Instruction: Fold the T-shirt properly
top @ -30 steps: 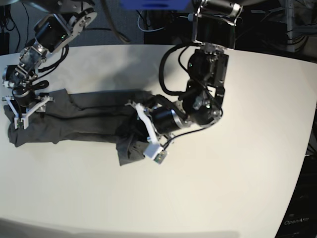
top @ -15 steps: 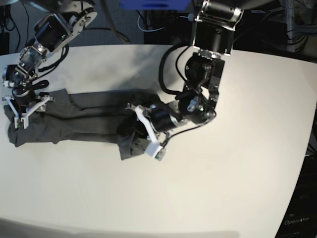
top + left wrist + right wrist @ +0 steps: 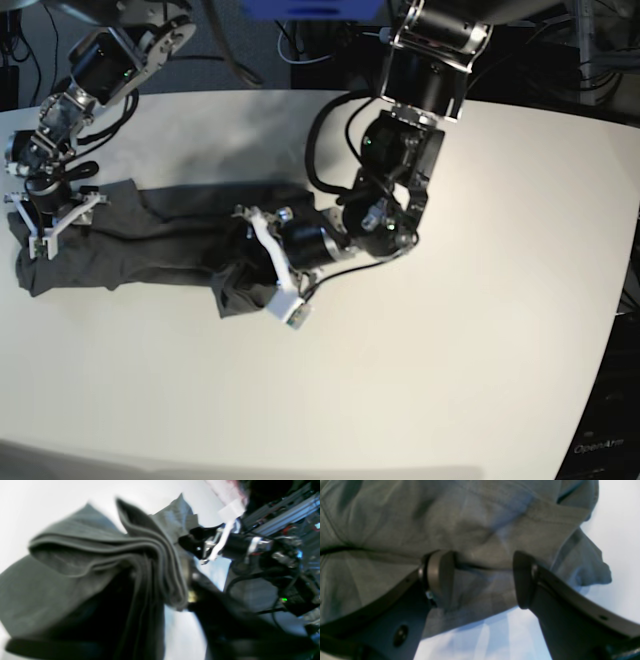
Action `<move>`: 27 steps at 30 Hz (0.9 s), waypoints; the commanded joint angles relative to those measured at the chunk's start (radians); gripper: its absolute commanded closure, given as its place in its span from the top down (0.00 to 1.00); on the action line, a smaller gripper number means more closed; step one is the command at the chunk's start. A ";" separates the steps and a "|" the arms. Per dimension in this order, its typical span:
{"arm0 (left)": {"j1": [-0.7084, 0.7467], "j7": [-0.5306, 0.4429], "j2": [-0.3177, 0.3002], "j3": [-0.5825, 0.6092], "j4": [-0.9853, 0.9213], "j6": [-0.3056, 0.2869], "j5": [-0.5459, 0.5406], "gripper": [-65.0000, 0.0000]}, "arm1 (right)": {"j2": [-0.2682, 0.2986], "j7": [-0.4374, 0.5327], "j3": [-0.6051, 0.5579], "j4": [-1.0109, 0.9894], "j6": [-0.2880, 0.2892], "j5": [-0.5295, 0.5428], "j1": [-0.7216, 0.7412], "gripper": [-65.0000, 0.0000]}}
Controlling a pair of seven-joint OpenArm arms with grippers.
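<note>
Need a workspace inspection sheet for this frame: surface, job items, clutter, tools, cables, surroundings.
Surface: white table, bare apart from the shirt.
Job's things: T-shirt, dark grey, lying in a long narrow band, one end bunched in layers.
Clutter: nothing seen.
Tools: right tool open, fingers above the cloth; left tool at the bunched end, grip unclear.
Cables: black loops on the left arm.
Surroundings: dark equipment and wires behind table.
</note>
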 commanded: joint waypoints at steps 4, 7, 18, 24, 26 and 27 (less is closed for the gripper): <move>-0.030 -0.026 0.010 0.031 0.019 -0.031 -0.054 0.65 | 0.014 0.024 -0.002 0.016 -0.004 0.009 0.016 0.53; -0.031 -0.026 0.008 0.051 0.028 -0.073 -0.103 0.71 | 0.010 0.024 -0.002 0.016 -0.004 0.009 0.016 0.53; -0.020 -0.067 -0.075 -0.059 0.099 -0.073 -0.128 0.71 | 0.013 0.024 -0.039 0.016 -0.004 0.009 -0.012 0.53; 0.044 -0.178 -0.136 -0.010 0.103 -0.073 -0.034 0.71 | 0.013 0.024 -0.037 0.016 -0.004 0.009 -0.009 0.53; 0.046 -0.208 -0.141 0.001 0.099 -0.073 -0.030 0.71 | 0.010 0.024 -0.037 0.016 -0.004 0.009 -0.006 0.53; 0.043 -0.221 -0.141 0.004 0.096 -0.073 -0.028 0.71 | 0.010 0.024 -0.037 0.016 -0.004 0.009 -0.006 0.53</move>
